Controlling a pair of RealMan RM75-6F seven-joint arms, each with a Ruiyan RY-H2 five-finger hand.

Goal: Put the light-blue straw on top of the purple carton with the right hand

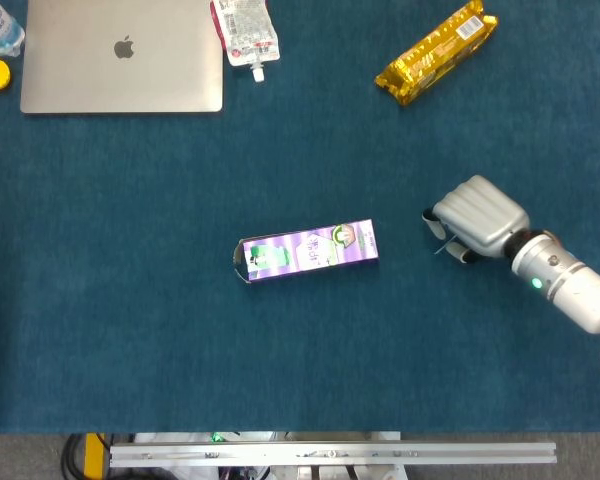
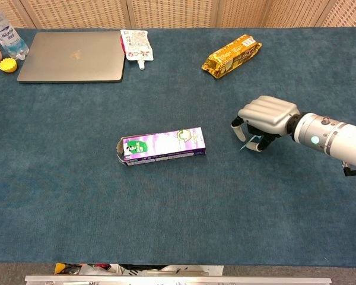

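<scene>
Purple carton [image 2: 161, 145] lies flat mid-table; light-blue straw [image 2: 244, 146] lies right of it, mostly hidden

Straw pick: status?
Right hand over the light-blue straw, fingers curled around it; grip unconfirmed. Left hand not in view. Purple carton lies flat to the left, top bare. Nothing between them.

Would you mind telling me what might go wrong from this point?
The light-blue straw is thin and mostly hidden under the right hand, so the fingers may close beside it or flick it away. The purple carton lies on its side; a straw set on it could roll off.
</scene>
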